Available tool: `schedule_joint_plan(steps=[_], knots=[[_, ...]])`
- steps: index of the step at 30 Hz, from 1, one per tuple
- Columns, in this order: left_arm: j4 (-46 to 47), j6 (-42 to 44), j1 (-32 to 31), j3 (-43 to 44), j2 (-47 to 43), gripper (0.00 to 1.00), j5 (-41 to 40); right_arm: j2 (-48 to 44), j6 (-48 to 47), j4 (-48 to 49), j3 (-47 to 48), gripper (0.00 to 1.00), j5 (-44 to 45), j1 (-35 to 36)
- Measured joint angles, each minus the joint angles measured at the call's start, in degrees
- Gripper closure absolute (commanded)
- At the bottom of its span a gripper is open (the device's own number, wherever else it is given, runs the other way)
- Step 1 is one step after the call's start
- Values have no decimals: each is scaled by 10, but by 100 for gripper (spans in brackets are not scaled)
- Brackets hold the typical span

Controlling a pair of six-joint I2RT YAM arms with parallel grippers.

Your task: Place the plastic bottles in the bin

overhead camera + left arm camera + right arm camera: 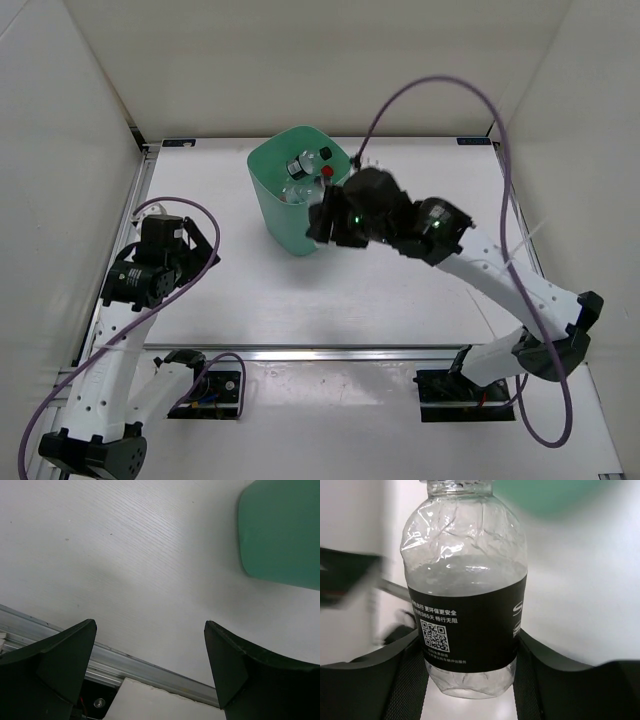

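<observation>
– What carries everything here?
– A flat white wood-grain table (400, 300), with a silver aluminium rail (330, 352) running across its near edge.
– And what stands directly on it?
– One tapering mint-green plastic bin (272, 205) with a rounded-square rim, upright, mouth up, in the far half and a little left of the middle.
– Anything beside it?
– Nothing touching it. The left wrist view shows only a few tiny dark specks on the grain near the bin's side.
– And in front of the rail?
– Two black base plates, one left (212, 393) and one right (455, 392), well apart.
</observation>
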Motion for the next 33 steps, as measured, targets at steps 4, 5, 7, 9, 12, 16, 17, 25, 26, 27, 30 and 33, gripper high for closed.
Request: schedule_joint_plan(steps=[4, 5, 7, 9, 12, 16, 17, 25, 26, 27, 30, 33], knots=[[1, 0, -5, -6, -2, 0, -2, 82, -79, 7, 254, 67, 11, -11], [1, 0, -5, -6, -1, 0, -2, 118, -96, 14, 317, 55, 6, -21], [1, 2, -5, -6, -1, 0, -1, 184, -116, 31, 407, 33, -7, -45], [3, 4, -5, -6, -1, 0, -1, 243, -111, 36, 439, 11, -25, -73], [2, 7, -6, -4, -1, 0, 0, 300, -91, 11, 418, 0, -46, -114], [2, 11, -6, 0, -4, 0, -6, 293, -67, -13, 326, 0, -55, -150], [2, 12, -6, 0, -5, 0, -7, 276, -66, -16, 305, 0, -54, -156], [2, 5, -6, -20, -24, 0, -23, 56, -104, -57, 272, 0, -177, -302], [2, 3, -6, -26, -24, 0, -24, 29, -113, -58, 265, 0, -188, -331], [1, 0, -6, -31, -23, 0, -27, 2, -123, -60, 254, 0, -198, -355], [1, -3, -6, -36, -20, 0, -31, -41, -148, -82, 235, 0, -227, -409], [2, -6, -6, -36, -20, 0, -49, -46, -164, -91, 237, 0, -248, -456]])
